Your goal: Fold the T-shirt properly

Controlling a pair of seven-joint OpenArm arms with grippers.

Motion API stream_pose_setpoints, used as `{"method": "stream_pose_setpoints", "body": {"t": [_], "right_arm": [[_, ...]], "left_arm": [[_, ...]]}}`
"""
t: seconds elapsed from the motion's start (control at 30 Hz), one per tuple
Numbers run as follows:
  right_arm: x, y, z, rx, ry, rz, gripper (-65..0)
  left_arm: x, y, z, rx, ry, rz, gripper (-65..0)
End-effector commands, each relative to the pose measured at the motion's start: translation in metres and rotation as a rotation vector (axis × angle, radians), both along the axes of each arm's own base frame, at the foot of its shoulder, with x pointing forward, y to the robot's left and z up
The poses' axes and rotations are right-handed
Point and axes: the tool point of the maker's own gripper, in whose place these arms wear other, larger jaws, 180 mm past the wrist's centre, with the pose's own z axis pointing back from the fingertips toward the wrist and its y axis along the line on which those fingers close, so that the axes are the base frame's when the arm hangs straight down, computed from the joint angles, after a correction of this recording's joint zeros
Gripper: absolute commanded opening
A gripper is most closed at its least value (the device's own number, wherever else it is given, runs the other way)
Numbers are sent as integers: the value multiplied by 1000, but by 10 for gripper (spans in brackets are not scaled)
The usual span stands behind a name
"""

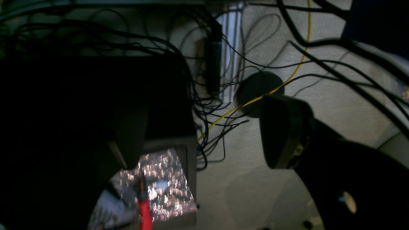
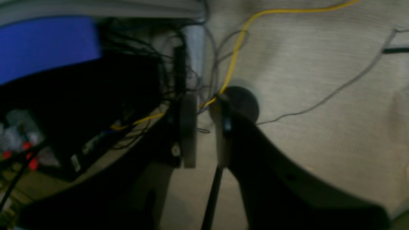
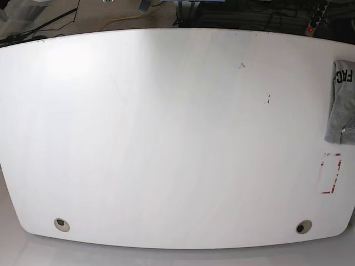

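Lying at desk's right edge: the T-shirt (image 3: 344,102), a grey folded bundle with dark letters on its upper part, partly cut off by the base view's border.
Desk (image 3: 166,138): white, wide, curved at the near edge, with a round cable hole near each near corner (image 3: 61,224) (image 3: 303,226).
Red marking (image 3: 331,173): a dashed red rectangle on the desk surface, just nearer than the T-shirt along the right edge.
Small dark specks (image 3: 268,100): on the desk toward the far right, apart from the T-shirt.
Left gripper (image 1: 204,140): seen only in its wrist view, jaws spread wide with nothing between them, hanging over pale floor and cables.
Right gripper (image 2: 204,134): seen only in its wrist view, jaws close together with a narrow gap, nothing visibly held.
Yellow cable (image 1: 287,80): runs across the pale floor among tangled black cables (image 1: 204,108).
Arms in base view: neither shows over the desk.
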Motion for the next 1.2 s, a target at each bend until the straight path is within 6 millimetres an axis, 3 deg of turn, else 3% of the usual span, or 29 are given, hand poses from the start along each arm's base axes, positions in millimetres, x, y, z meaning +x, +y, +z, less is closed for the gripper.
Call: {"method": "stream_pose_setpoints", "body": {"t": [0.0, 0.3, 0.47, 0.67, 0.87, 1.17], "right_arm": [[0, -9, -4, -21, 10, -4, -563], [20, -5, -31, -2, 67, -62, -563], [39, -3, -39, 7, 70, -80, -560], [64, -4, -46, -7, 61, -102, -556], [80, -12, -52, -59, 65, -125, -556], [83, -12, -52, -59, 60, -125, -556]], "left_arm": [[-11, 6, -5, 8, 50, 3, -146], [21, 21, -29, 91, 102, -5, -146], [30, 23, -35, 124, 133, -26, -146], [58, 38, -40, 216, 126, -19, -146], [60, 35, -41, 211, 185, -19, -146], [73, 35, -41, 212, 160, -20, -146]]}}
